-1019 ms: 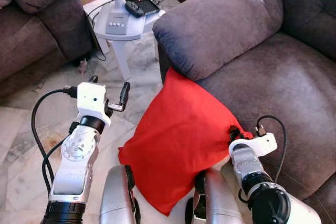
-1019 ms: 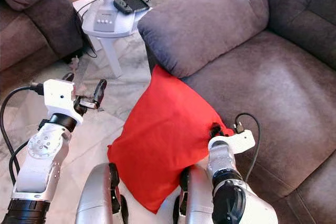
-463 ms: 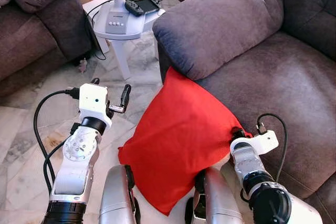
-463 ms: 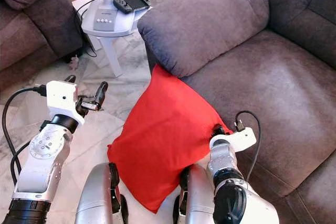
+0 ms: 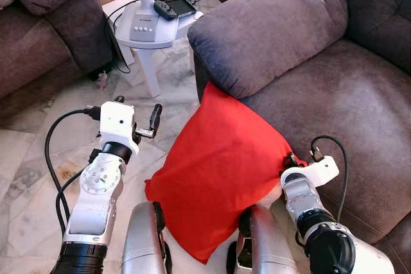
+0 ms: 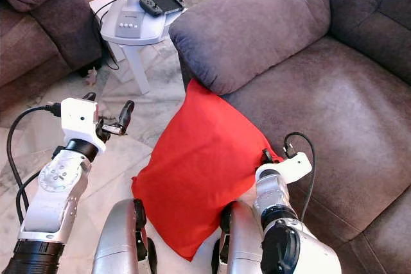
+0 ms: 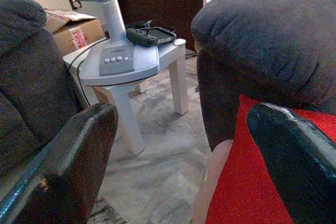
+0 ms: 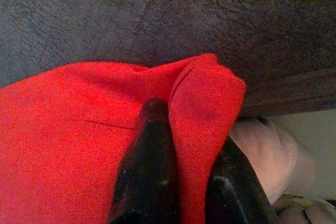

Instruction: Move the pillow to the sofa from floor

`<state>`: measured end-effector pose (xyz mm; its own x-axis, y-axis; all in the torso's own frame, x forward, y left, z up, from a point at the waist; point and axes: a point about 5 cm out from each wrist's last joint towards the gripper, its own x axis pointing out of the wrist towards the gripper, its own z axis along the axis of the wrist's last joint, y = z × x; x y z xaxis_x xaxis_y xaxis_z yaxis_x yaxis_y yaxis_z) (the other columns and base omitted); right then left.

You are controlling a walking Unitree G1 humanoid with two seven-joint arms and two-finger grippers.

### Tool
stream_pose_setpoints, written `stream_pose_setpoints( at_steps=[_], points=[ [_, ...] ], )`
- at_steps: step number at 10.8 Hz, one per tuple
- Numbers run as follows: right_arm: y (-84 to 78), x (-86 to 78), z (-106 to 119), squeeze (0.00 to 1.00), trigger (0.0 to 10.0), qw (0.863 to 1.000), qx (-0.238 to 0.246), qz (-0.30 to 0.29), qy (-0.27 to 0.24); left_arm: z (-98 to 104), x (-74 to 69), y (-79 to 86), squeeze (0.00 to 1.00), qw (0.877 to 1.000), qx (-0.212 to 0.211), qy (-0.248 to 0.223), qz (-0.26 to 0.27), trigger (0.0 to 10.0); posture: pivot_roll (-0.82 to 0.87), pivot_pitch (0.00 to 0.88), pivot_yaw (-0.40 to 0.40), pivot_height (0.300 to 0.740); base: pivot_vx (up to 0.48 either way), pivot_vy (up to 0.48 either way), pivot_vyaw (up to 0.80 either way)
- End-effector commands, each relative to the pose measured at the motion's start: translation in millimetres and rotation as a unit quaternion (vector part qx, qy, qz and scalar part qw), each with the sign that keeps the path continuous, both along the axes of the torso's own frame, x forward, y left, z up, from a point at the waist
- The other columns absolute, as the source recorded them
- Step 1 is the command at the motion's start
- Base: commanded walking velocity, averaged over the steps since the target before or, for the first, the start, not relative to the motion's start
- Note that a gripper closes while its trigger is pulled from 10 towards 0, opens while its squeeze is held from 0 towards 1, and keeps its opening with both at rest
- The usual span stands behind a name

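A red pillow (image 5: 218,171) leans against the front of the grey sofa (image 5: 334,94), its top corner under the armrest (image 5: 270,30) and its lower end between my legs. My right gripper (image 5: 290,158) is shut on the pillow's right corner (image 8: 202,108), with the cloth pinched between the two black fingers (image 8: 149,171). My left gripper (image 5: 138,115) stands open to the left of the pillow, above the marble floor, with nothing between its fingers (image 7: 68,166).
A white side table (image 5: 151,27) with a fan base, a remote and a phone stands beyond the left gripper. A second dark sofa (image 5: 45,30) is at the far left. A cardboard box (image 7: 71,32) sits behind the table.
The left gripper has stayed almost where it was. The right gripper keeps its hold on the pillow corner, shifted a little.
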<state>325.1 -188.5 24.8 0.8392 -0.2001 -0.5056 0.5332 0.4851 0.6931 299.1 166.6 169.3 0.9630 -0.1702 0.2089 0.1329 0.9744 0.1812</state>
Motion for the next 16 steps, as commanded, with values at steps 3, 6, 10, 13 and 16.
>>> stream_pose_setpoints(
  at_steps=[3, 6, 10, 13, 16],
  points=[
    [0.4, -3.4, -5, 0.0, 0.0, 1.0, 0.002, 0.001, 0.014, -4, 4.4, -1.6, 0.0, 1.0, 0.005, 0.005, -0.001, 10.0, 0.14, 0.18, -0.034, 0.586, 0.0, 0.0, 0.0],
    [6.3, 6.6, 7, 0.0, 0.0, 0.996, -0.053, 0.065, -0.009, -9, 10.5, -1.5, 0.0, 1.0, -0.004, 0.014, 0.005, 10.0, 0.13, 0.151, -0.034, 0.586, 0.0, 0.0, 0.0],
    [6.1, 8.4, 17, 0.0, 10.0, 0.972, -0.161, 0.153, -0.075, -22, 21.8, -6.9, 0.0, 0.998, -0.038, 0.04, 0.01, 10.0, 0.08, 0.107, -0.026, 0.586, 0.0, 0.0, 0.0],
    [4.9, 14.8, 36, 0.0, 10.0, 0.957, -0.19, 0.167, -0.138, -17, 27.8, -7.7, 0.0, 0.999, -0.044, 0.028, 0.011, 10.0, 0.08, 0.083, -0.027, 0.586, 0.0, 0.0, 0.0],
    [16.9, 27.0, 62, 0.0, 10.0, 0.939, -0.194, 0.202, -0.2, -16, 34.0, -5.4, 0.0, 0.999, -0.041, 0.023, 0.014, 10.0, 0.06, 0.058, -0.024, 0.586, 0.0, 0.0, 0.0]
  ],
)
